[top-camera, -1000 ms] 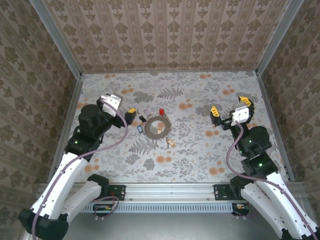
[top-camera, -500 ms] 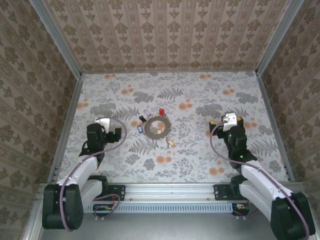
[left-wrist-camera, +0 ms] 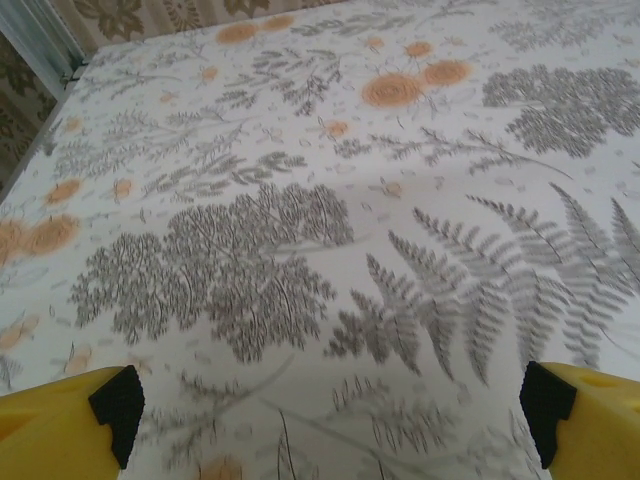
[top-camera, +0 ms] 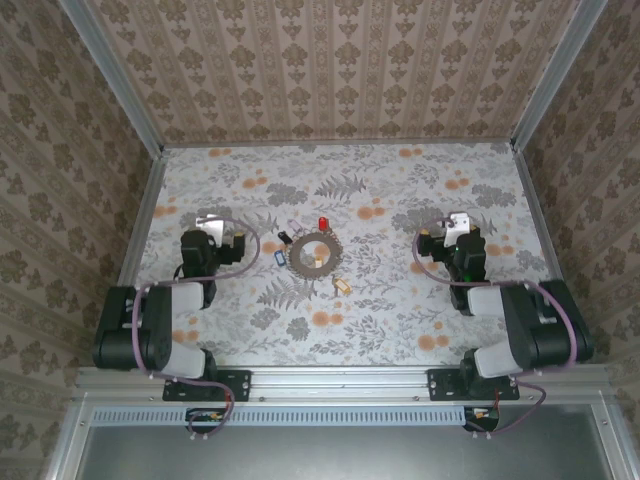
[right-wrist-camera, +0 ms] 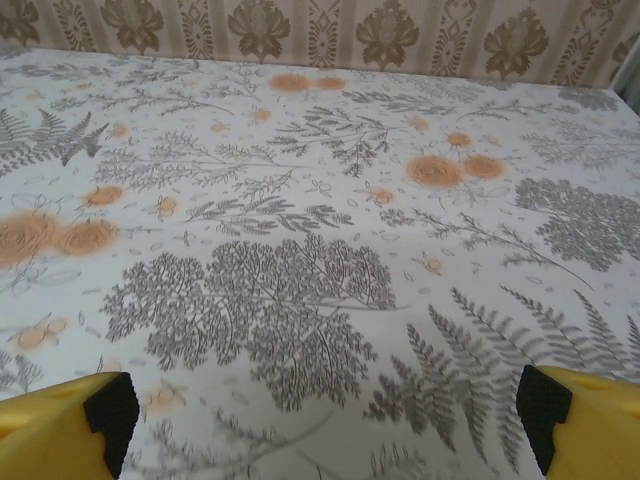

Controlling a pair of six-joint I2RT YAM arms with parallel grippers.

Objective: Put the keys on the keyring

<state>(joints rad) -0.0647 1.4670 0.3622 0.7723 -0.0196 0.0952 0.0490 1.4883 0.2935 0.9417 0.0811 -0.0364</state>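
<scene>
The keyring point(top-camera: 300, 252), a flat dark ring with a pale centre, lies mid-table. Several small keys point(top-camera: 323, 222) lie loose around it: a red-headed one behind it, a blue one point(top-camera: 279, 258) at its left, a tan one point(top-camera: 342, 285) in front, and one point(top-camera: 318, 262) inside the ring. My left gripper point(top-camera: 225, 240) sits low to the left of the ring, apart from it. The right gripper point(top-camera: 447, 237) sits low, well to the right. In the wrist views the left gripper point(left-wrist-camera: 330, 425) and the right gripper point(right-wrist-camera: 325, 415) are open over bare patterned cloth, nothing between the yellow fingertips point(left-wrist-camera: 70, 425).
The floral tablecloth point(top-camera: 400, 320) covers the whole table. Patterned walls close it in at the back point(top-camera: 340, 70) and both sides. Both arms are folded near their bases at the near edge, with a metal rail point(top-camera: 340, 380) along the front.
Both arms have folded back and down toward their bases, drawing the grippers low over the table. The keys and keyring have not moved.
</scene>
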